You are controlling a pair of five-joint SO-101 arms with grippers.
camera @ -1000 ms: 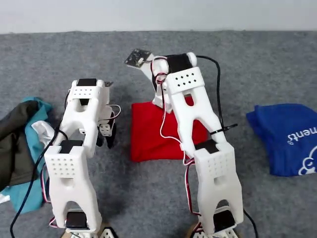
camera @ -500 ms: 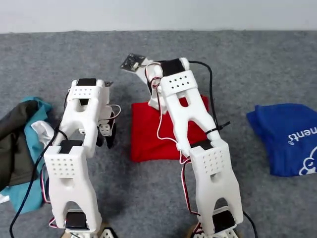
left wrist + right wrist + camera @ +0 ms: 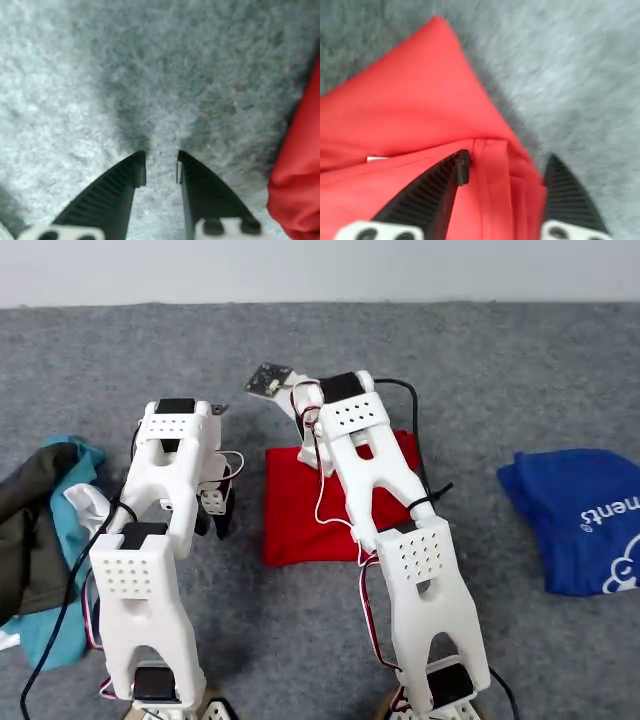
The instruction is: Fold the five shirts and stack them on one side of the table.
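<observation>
A folded red shirt (image 3: pixel 295 510) lies flat on the grey carpet between the two arms. My right arm stretches over it, and the right gripper (image 3: pixel 318 448) sits at the shirt's far edge. In the right wrist view the right gripper (image 3: pixel 505 170) is partly open and closing, its jaws astride a folded hem of the red shirt (image 3: pixel 410 110), gripping nothing. My left gripper (image 3: pixel 215 520) hangs low over bare carpet just left of the red shirt. The left gripper (image 3: pixel 161 167) is open by a narrow gap with nothing in it, and the red shirt's edge (image 3: pixel 300 175) lies beside it.
A folded blue shirt (image 3: pixel 580 520) with white print lies at the right side. A rumpled heap of dark grey and teal shirts (image 3: pixel 40 540) with a bit of white cloth (image 3: pixel 85 502) sits at the left edge. A pale wall runs along the back.
The right arm has swung a little to the left and drawn slightly nearer over the red shirt. The left arm has not moved.
</observation>
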